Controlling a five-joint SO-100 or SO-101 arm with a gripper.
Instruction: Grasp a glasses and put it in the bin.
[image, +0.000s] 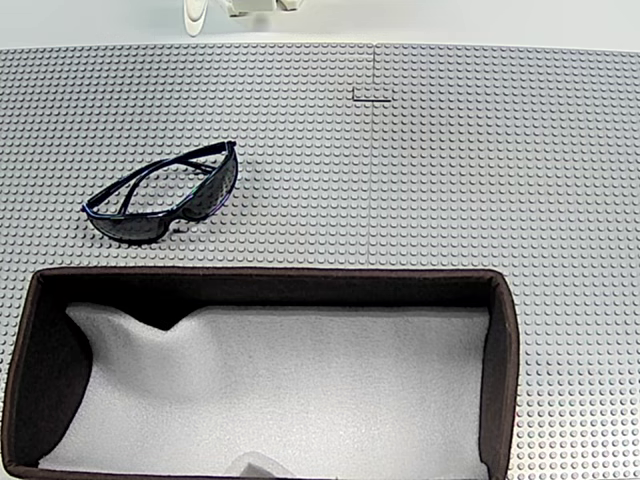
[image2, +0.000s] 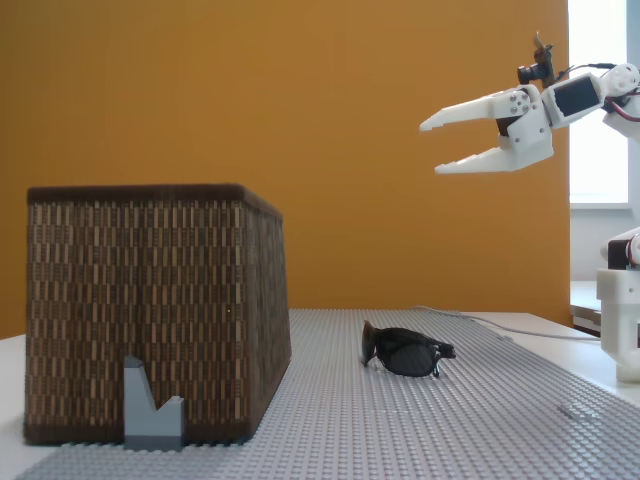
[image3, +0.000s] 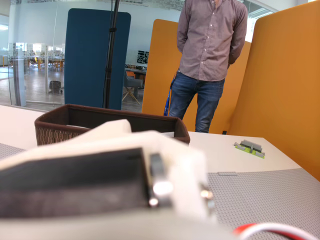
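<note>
The black wraparound glasses lie on the grey studded mat, just beyond the bin's far left corner in a fixed view; from the side they rest to the right of the bin. The bin has dark brown walls and a white foam lining, and its woven side stands tall at the left. In the wrist view its rim shows ahead. My white gripper hangs open high above the glasses, up and to the right of them, with nothing between its fingers.
A person stands behind the table in the wrist view. A small grey block leans at the bin's front wall. Small grey and green bricks lie on the white table. The arm's base stands at the right.
</note>
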